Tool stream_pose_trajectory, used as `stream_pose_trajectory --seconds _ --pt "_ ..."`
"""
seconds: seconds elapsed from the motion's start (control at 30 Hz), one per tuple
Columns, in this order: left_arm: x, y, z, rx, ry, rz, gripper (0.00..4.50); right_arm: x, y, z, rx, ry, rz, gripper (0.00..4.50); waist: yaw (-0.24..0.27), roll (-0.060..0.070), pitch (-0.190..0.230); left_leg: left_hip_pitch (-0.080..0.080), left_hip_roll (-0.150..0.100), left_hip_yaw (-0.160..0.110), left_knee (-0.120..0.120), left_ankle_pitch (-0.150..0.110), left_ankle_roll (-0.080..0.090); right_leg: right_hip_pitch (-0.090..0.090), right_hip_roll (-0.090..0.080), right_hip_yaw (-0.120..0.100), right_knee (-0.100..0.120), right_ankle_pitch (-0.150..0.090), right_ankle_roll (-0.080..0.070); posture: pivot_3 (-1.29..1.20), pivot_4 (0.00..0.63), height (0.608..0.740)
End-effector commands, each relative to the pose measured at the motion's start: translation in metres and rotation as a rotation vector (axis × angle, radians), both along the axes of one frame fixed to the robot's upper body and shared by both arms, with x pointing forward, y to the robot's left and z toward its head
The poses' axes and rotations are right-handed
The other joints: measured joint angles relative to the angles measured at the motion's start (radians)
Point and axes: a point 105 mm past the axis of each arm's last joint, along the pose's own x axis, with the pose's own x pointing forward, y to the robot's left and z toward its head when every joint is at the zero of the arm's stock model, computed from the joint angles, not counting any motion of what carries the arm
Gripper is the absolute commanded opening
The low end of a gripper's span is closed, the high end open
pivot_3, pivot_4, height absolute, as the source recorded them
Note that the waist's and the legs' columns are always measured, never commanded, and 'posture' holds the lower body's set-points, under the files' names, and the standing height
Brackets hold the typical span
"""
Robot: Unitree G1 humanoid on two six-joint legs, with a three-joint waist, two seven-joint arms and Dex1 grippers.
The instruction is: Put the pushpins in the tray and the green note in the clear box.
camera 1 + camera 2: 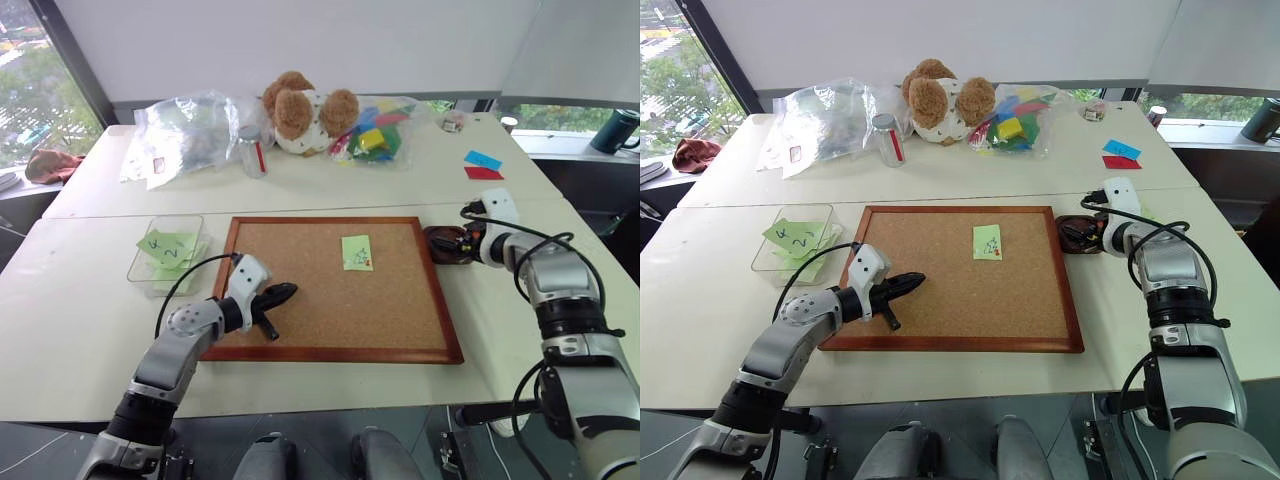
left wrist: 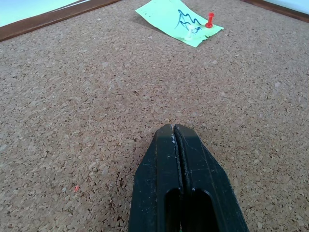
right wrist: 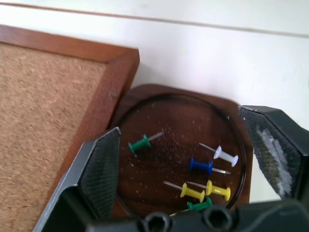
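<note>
Item: cork board, wood-framed, lying flat on a white table; on it, toward the far edge and right of centre, the green note, long axis running away from the robot, fixed at its near end by two pushpins, one red and one pale; both upright in the paper, not yet drawn. Item: tray, dark brown, touching the board's right frame on the table; contents six loose pins lying on their sides, namely two green, one white, one blue, two yellow. Item: right gripper, poised just above the tray, jaws spread wide and grasping nothing; judged to have let a pin go there. Item: left gripper, over the board's near left part, jaws clenched together on nothing, tip aimed along the cork toward the note. Item: clear box, off the board's left side, holding light-green notes with large writing. Governing relation: the note lay ahead and to the right of the left gripper, well apart across bare cork, and to the left of the right gripper, nearer to it; the pins stood on the note's near edge, so the right arm probably had the shorter reach for the next pin; the note's later trip to the box favoured the left arm.
</note>
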Motion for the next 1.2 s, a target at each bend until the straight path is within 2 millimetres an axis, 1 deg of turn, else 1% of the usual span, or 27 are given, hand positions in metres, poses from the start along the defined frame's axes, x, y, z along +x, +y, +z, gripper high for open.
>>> stream_pose_trajectory --seconds 0.03,0.13,0.17,0.27,0.37,0.47,0.5,0.53,0.63,0.87,1.03,1.13,1.2 --pt "-0.002 0.011 -0.021 0.052 0.068 0.036 0.0 -0.001 0.013 0.037 0.012 -0.103 0.082 4.35 0.0 0.0 0.0 0.0 0.0 0.0 0.0 0.0 0.0 0.0 0.0 0.0 0.0 0.0 0.0 0.0 0.15 0.74" --pt "-0.001 0.011 -0.02 0.051 0.066 0.037 0.0 -0.008 0.04 0.046 0.019 -0.116 0.204 4.35 0.0 0.0 0.0 0.0 0.0 0.0 0.0 0.0 0.0 0.0 0.0 0.0 0.0 0.0 0.0 0.0 0.15 0.74" --pt "-0.001 0.011 -0.02 0.051 0.065 0.037 0.0 -0.01 0.046 0.047 0.022 -0.117 0.231 4.35 0.0 0.0 0.0 0.0 0.0 0.0 0.0 0.0 0.0 0.0 0.0 0.0 0.0 0.0 0.0 0.0 0.15 0.74" --pt "-0.001 0.012 -0.02 0.05 0.063 0.038 0.0 -0.019 0.076 0.047 0.034 -0.119 0.348 4.35 0.001 0.0 0.0 0.0 0.0 0.0 0.0 0.0 0.0 0.0 0.0 0.0 0.0 0.0 0.0 0.0 0.15 0.74" --pt "0.0 0.011 -0.019 0.05 0.062 0.038 0.0 -0.033 0.107 0.037 0.024 -0.096 0.491 4.35 0.001 0.0 0.0 0.0 0.0 0.0 0.0 0.0 0.0 0.0 0.0 0.0 0.0 0.0 0.0 0.0 0.15 0.74" --pt "0.0 0.012 -0.019 0.051 0.061 0.036 0.0 -0.046 0.126 0.023 0.005 -0.056 0.588 4.35 0.002 0.0 0.0 0.0 0.0 0.0 0.0 0.0 0.0 0.0 0.0 0.0 0.0 0.0 0.0 0.0 0.15 0.74" --pt "0.0 0.012 -0.019 0.051 0.061 0.037 0.0 -0.049 0.13 0.019 0.0 -0.048 0.605 4.35 0.002 0.0 0.0 0.0 0.0 0.0 0.0 0.0 0.0 0.0 0.0 0.0 0.0 0.0 0.0 0.0 0.15 0.74" --pt "0.0 0.012 -0.019 0.051 0.061 0.037 0.0 -0.05 0.132 0.016 -0.004 -0.041 0.61 4.11 0.002 0.0 0.0 0.0 0.0 0.0 0.0 0.0 0.0 0.0 0.0 0.0 0.0 0.0 0.0 0.0 0.15 0.74" --pt "0.0 0.012 -0.019 0.051 0.06 0.038 0.0 -0.048 0.135 0.008 -0.009 -0.032 0.602 3.16 0.002 0.0 0.0 0.0 0.0 0.0 0.0 0.0 0.0 0.0 0.0 0.0 0.0 0.0 0.0 0.0 0.15 0.74" --pt "-0.001 0.013 -0.019 0.053 0.06 0.04 0.0 -0.044 0.143 -0.003 0.015 -0.011 0.599 3.16 0.001 0.0 0.0 0.0 0.0 0.0 0.0 0.0 0.0 0.0 0.0 0.0 0.0 0.0 0.0 0.0 0.15 0.74" --pt "-0.002 0.014 -0.02 0.054 0.061 0.043 0.0 -0.041 0.143 -0.006 0.031 -0.001 0.591 3.16 0.001 0.0 0.0 0.0 0.0 0.0 0.0 0.0 0.0 0.0 0.0 0.0 0.0 0.0 0.0 0.0 0.15 0.74" --pt "-0.002 0.014 -0.02 0.055 0.061 0.045 0.0 -0.041 0.142 -0.008 0.032 0.005 0.591 2.37 0.0 0.0 0.0 0.0 0.0 0.0 0.0 0.0 0.0 0.0 0.0 0.0 0.0 0.0 0.0 0.0 0.15 0.74" --pt "-0.003 0.014 -0.02 0.055 0.062 0.046 0.0 -0.042 0.142 -0.008 0.035 0.008 0.593 1.42 0.0 0.0 0.0 0.0 0.0 0.0 0.0 0.0 0.0 0.0 0.0 0.0 0.0 0.0 0.0 0.0 0.15 0.74"
